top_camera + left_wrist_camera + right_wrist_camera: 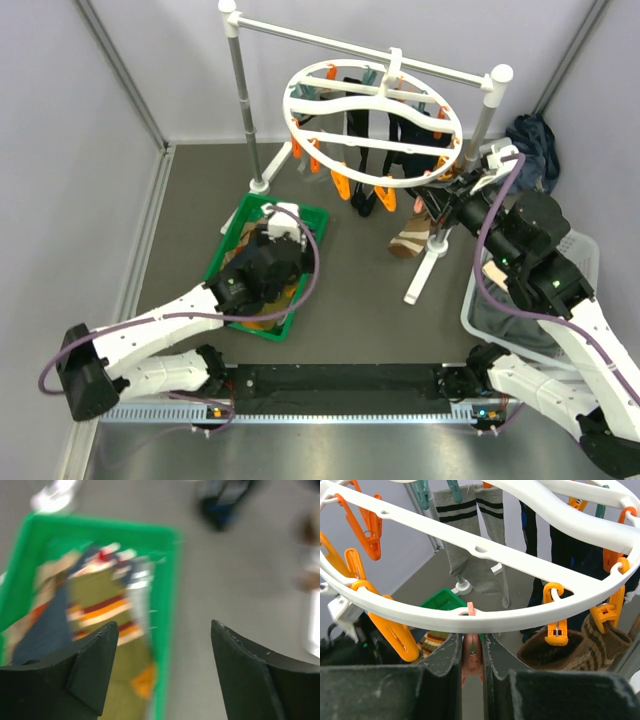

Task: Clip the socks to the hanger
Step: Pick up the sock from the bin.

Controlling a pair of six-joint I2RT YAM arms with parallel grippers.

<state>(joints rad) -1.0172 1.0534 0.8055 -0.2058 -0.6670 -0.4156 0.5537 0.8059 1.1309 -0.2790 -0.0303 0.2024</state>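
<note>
Hovering wide open over the striped olive socks [100, 605] in the green plastic tray [172, 580], the left claw [164, 630] is nearer them — the right claw [471, 642] pinches a salmon plastic clip [471, 662] on the white ring hanger [520, 561].

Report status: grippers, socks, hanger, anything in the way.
Left gripper open over green tray of socks. Right gripper shut on pale orange clip under hanger ring. Grey banded sock and others hang clipped. No obstruction seen.

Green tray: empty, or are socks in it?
Not empty: striped socks lie in the green tray, visible beyond the open left gripper.
</note>
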